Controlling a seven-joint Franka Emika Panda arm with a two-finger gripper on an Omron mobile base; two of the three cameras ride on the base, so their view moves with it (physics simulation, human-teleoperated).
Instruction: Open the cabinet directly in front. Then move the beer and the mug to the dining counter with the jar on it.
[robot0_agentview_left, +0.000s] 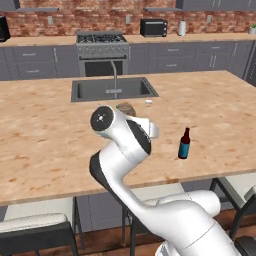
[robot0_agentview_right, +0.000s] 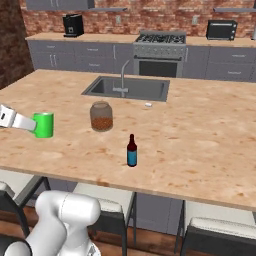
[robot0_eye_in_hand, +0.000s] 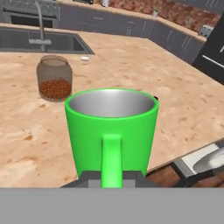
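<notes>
Mug (robot0_eye_in_hand: 111, 127) rides upright in the gripper (robot0_eye_in_hand: 111, 177), jaws clenched on its handle, above the near side of the counter (robot0_agentview_right: 200, 135), nearer me than the jar (robot0_agentview_right: 101, 116). The beer (robot0_agentview_right: 131, 150) already stands on the counter, in front and to the right of the jar. To finish well, I judge the mug should be kept level, lowered until its base touches wood near the jar, clear of the edge, then released.
</notes>
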